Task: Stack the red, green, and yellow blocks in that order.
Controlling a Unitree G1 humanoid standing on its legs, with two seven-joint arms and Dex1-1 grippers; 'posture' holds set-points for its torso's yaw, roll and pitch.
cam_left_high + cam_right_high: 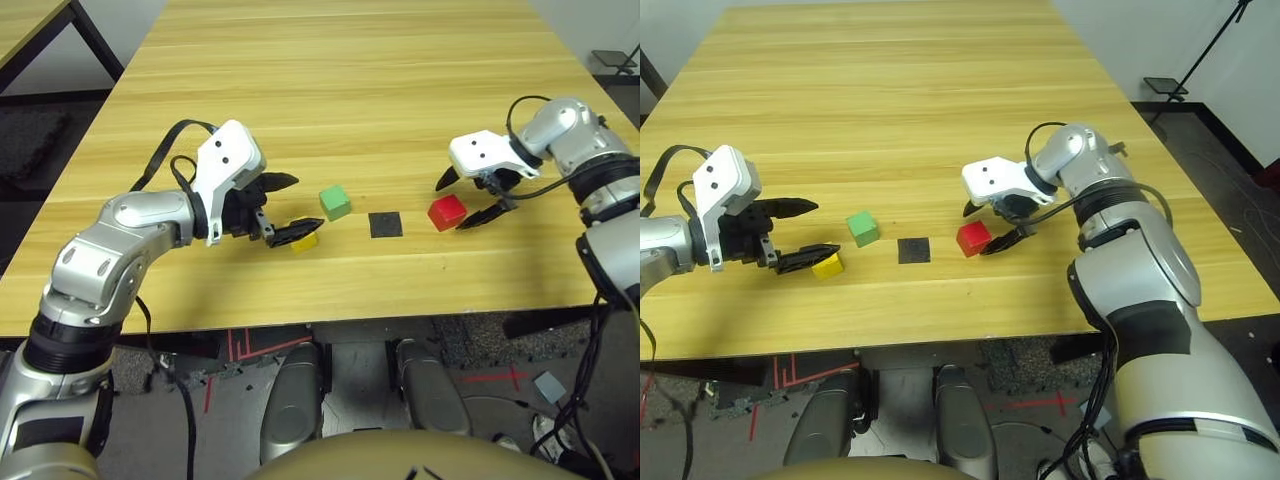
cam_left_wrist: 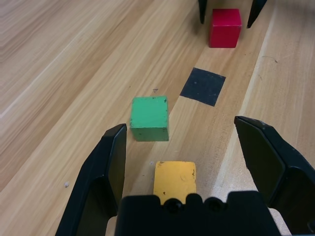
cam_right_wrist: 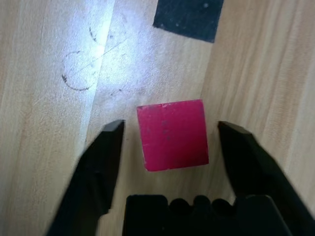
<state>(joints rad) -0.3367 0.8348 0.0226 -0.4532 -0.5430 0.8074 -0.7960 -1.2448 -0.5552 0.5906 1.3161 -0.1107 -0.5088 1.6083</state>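
The red block (image 1: 447, 212) rests on the wooden table, right of centre. My right gripper (image 1: 451, 207) straddles it, open, with a gap on each side between its fingers (image 3: 106, 147) and the red block (image 3: 172, 133). The green block (image 1: 335, 202) sits left of centre. The yellow block (image 1: 304, 241) lies a little nearer the front edge, to the green one's left. My left gripper (image 1: 307, 201) is open; the yellow block (image 2: 174, 179) lies between its fingers close to their base, untouched. The green block (image 2: 149, 118) is just beyond the fingertips.
A flat black square patch (image 1: 385, 224) lies on the table (image 1: 350, 80) between the green and red blocks. The table's front edge (image 1: 330, 318) runs close in front of the blocks. A second table corner (image 1: 30, 30) shows at the far left.
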